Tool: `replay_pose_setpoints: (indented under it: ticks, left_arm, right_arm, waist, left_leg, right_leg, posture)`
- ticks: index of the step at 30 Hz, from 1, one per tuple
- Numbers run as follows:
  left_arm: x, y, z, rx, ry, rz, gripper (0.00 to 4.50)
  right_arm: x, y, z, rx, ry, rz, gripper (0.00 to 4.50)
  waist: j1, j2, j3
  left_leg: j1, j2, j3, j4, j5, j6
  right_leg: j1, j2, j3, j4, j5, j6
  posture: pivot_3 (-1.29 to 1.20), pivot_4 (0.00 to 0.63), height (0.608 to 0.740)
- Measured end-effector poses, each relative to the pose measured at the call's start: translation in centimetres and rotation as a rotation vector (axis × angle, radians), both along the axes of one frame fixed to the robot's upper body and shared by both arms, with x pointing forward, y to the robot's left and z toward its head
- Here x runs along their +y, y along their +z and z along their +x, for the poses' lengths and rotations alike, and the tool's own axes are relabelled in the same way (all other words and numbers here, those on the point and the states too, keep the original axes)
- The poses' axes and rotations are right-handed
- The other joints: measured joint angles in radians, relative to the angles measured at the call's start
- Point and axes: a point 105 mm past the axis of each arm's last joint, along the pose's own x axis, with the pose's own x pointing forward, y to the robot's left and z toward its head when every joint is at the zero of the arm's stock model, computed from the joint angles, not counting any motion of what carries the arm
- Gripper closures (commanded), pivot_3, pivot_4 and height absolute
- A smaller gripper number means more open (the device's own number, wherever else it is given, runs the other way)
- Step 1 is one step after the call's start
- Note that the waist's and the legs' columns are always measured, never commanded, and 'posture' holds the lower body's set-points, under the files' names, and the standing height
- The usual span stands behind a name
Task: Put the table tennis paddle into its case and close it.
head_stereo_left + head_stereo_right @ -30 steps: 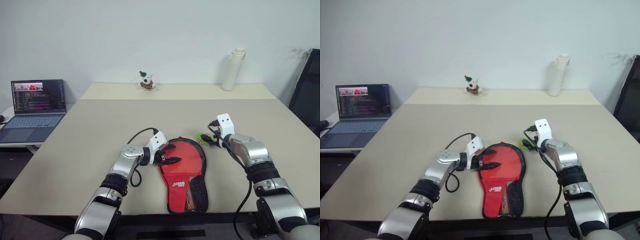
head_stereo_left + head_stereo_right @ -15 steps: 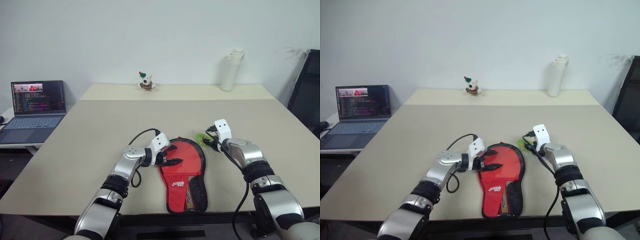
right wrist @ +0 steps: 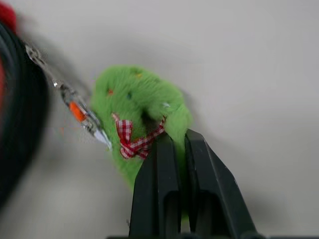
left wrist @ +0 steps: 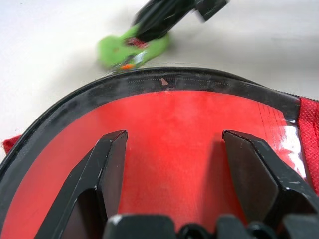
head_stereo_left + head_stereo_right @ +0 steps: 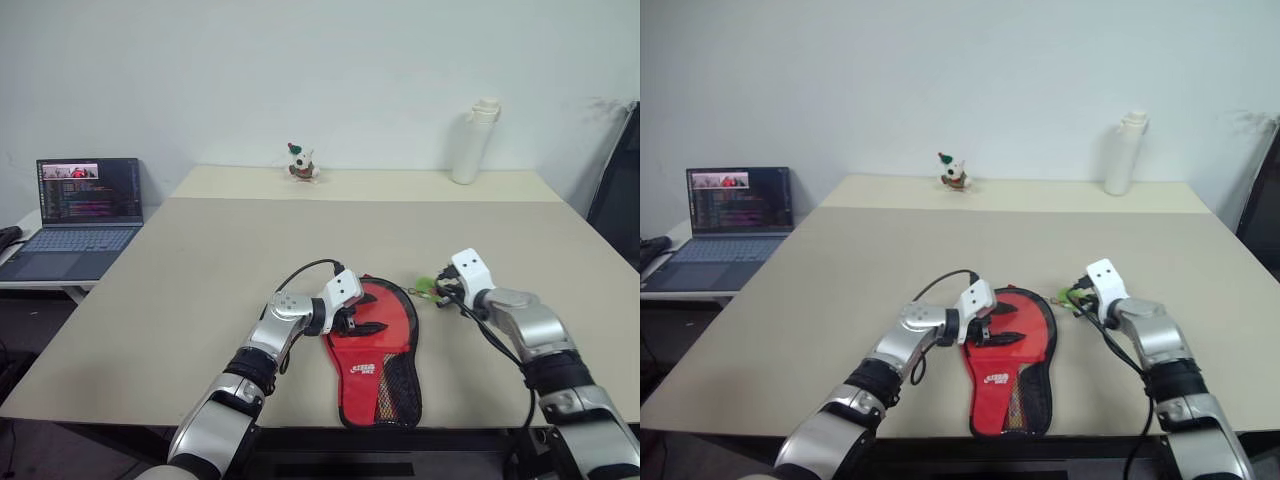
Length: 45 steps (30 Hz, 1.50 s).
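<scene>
Since a second ago the right gripper [image 3: 172,144] has snapped shut on the green charm [image 3: 142,117], just right of the case [image 5: 375,345] near the table's front edge. Left gripper [image 4: 172,164] rests part-open on the case's red face. Farther back stand a small figurine [image 5: 301,162] and a white bottle [image 5: 478,140].

Red-faced case [image 5: 376,345] lying flat near the front edge of the table [image 5: 200,270], black-rimmed, white logo and black mesh pocket at its narrow end. Red paddle [image 4: 189,144] face inside its rounded end. Green fuzzy charm [image 3: 142,117] just beside that end.
</scene>
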Motion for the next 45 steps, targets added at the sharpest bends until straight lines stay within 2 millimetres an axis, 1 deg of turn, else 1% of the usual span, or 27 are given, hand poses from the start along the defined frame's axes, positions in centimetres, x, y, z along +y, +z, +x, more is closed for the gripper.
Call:
replay_pose_setpoints:
  ticks: [2,4,7,10,12,16,19,23,25,30,32,34,35,38,41,44,45]
  left_arm:
    - [0.0,-0.1,0.0,0.004,0.001,0.000,1.18]
    - [-0.2,-0.1,0.2,0.007,0.011,-0.001,1.18]
    - [-0.8,-0.2,0.5,0.008,0.026,-0.008,1.18]
    - [-1.5,-0.3,0.6,0.010,0.032,-0.012,1.18]
    - [-1.9,-0.2,0.7,0.011,0.034,-0.014,1.18]
    - [-2.6,-0.2,0.8,0.006,0.038,-0.012,1.18]
    - [-3.0,-0.2,0.9,0.004,0.037,-0.011,1.18]
    - [-3.4,-0.2,0.9,0.000,0.036,-0.013,1.18]
    - [-3.5,-0.2,1.0,-0.005,0.041,-0.012,1.18]
    - [-3.5,-0.2,1.0,-0.006,0.044,-0.013,1.18]
    - [-3.5,-0.3,1.1,-0.010,0.050,-0.014,1.18]
    - [-3.4,-0.2,1.2,-0.018,0.059,-0.013,1.18]
    - [-3.4,-0.2,1.2,-0.020,0.061,-0.012,1.18]
    - [-3.4,-0.3,1.3,-0.023,0.069,-0.011,1.18]
    - [-3.3,-0.3,1.4,-0.025,0.080,-0.014,1.18]
    - [-3.0,-0.1,1.5,-0.021,0.092,-0.032,1.18]
    - [-2.6,0.0,1.6,-0.014,0.106,-0.044,1.18]
  right_arm:
    - [-1.0,0.0,-1.6,0.022,-0.003,-0.012,4.47]
    - [-1.5,0.0,-3.2,0.044,0.003,-0.026,4.47]
    - [-0.9,0.2,-5.6,0.066,0.060,-0.036,4.47]
    - [0.0,0.2,-8.5,0.111,0.135,-0.038,4.47]
    - [0.7,-0.3,-10.7,0.162,0.187,-0.023,4.47]
    - [1.8,-0.6,-13.3,0.228,0.246,0.024,4.47]
    - [1.5,-0.4,-14.8,0.263,0.271,0.029,4.47]
    - [1.7,-0.4,-17.9,0.344,0.369,0.037,4.47]
    - [1.7,-0.2,-18.9,0.362,0.407,0.034,4.47]
    - [2.1,-0.3,-20.6,0.396,0.482,0.057,4.47]
    - [2.1,-0.5,-21.0,0.404,0.498,0.048,4.47]
    - [2.7,-0.7,-21.2,0.402,0.529,0.049,4.47]
    - [3.0,-0.8,-21.2,0.399,0.540,0.050,4.47]
    - [3.5,-1.2,-20.4,0.381,0.533,0.064,4.47]
    - [3.5,-1.1,-19.2,0.360,0.488,0.091,4.47]
    - [3.3,-0.5,-18.5,0.353,0.468,0.117,3.76]
    - [3.2,-0.1,-18.2,0.345,0.467,0.125,3.42]
  waist:
    - [0.002,0.000,0.000]
    - [0.000,0.001,0.000]
    - [0.001,0.001,0.000]
    - [0.001,0.001,0.000]
    - [0.000,0.000,-0.001]
    - [-0.002,0.001,-0.001]
    - [0.001,0.000,-0.001]
    - [0.009,0.000,-0.001]
    - [0.013,0.000,-0.001]
    - [0.020,0.000,-0.001]
    - [0.020,0.000,-0.001]
    - [0.020,-0.001,-0.001]
    - [0.020,-0.001,-0.001]
    - [0.019,-0.001,0.000]
    - [0.019,-0.001,0.000]
    - [0.018,-0.001,0.000]
    - [0.017,-0.001,0.000]
  left_leg:
    - [0.000,0.000,0.000,0.000,0.000,0.000]
    - [0.001,0.000,0.000,0.000,0.000,0.000]
    - [0.002,0.001,-0.001,0.001,0.000,0.000]
    - [0.003,0.001,-0.002,0.001,0.000,0.000]
    - [0.003,0.002,-0.002,0.001,0.000,0.000]
    - [0.003,0.001,-0.002,0.001,0.000,0.000]
    - [0.002,0.001,-0.003,0.001,0.000,0.000]
    - [0.002,0.000,-0.003,0.000,0.000,0.000]
    - [0.002,0.000,-0.003,0.000,0.000,0.000]
    - [0.002,0.000,-0.003,0.000,-0.001,0.000]
    - [0.002,0.000,-0.003,0.000,-0.001,0.000]
    - [0.002,0.000,-0.003,0.000,-0.001,0.000]
    - [0.002,0.000,-0.003,0.000,-0.001,0.000]
    - [0.002,0.001,-0.003,0.001,-0.001,0.000]
    - [0.003,0.001,-0.003,0.001,0.000,0.000]
    - [0.003,0.001,-0.003,0.001,0.000,0.000]
    - [0.003,0.001,-0.003,0.001,0.000,0.000]
  right_leg:
    - [0.000,0.000,0.000,0.000,-0.001,0.001]
    - [0.001,0.000,0.000,0.000,-0.003,0.004]
    - [0.003,0.001,0.000,-0.001,-0.003,0.005]
    - [0.006,0.001,-0.001,-0.003,-0.003,0.005]
    - [0.007,0.002,-0.002,-0.006,-0.003,0.006]
    - [0.009,0.001,-0.002,-0.011,-0.001,0.008]
    - [0.009,0.001,-0.002,-0.013,-0.001,0.008]
    - [0.010,0.000,-0.003,-0.014,-0.001,0.008]
    - [0.010,0.000,-0.003,-0.014,-0.001,0.008]
    - [0.010,0.000,-0.004,-0.015,-0.001,0.009]
    - [0.010,0.000,-0.004,-0.015,-0.001,0.009]
    - [0.010,0.000,-0.004,-0.015,-0.001,0.009]
    - [0.010,0.000,-0.004,-0.014,-0.001,0.009]
    - [0.010,0.001,-0.003,-0.014,-0.001,0.009]
    - [0.011,0.001,-0.003,-0.013,-0.001,0.009]
    - [0.010,0.001,-0.003,-0.013,-0.001,0.009]
    - [0.010,0.001,-0.003,-0.013,-0.001,0.009]
  posture:
    - [0.00,0.150,0.740]
    - [0.00,0.150,0.740]
    - [0.00,0.150,0.740]
    - [0.00,0.150,0.740]
    - [0.00,0.150,0.740]
    - [0.00,0.150,0.740]
    - [0.00,0.150,0.740]
    - [0.00,0.150,0.740]
    - [0.00,0.150,0.740]
    - [0.00,0.150,0.740]
    - [0.00,0.150,0.740]
    - [0.00,0.150,0.740]
    - [0.00,0.150,0.740]
    - [0.00,0.150,0.740]
    - [0.00,0.150,0.740]
    - [0.00,0.150,0.740]
    - [0.00,0.150,0.740]
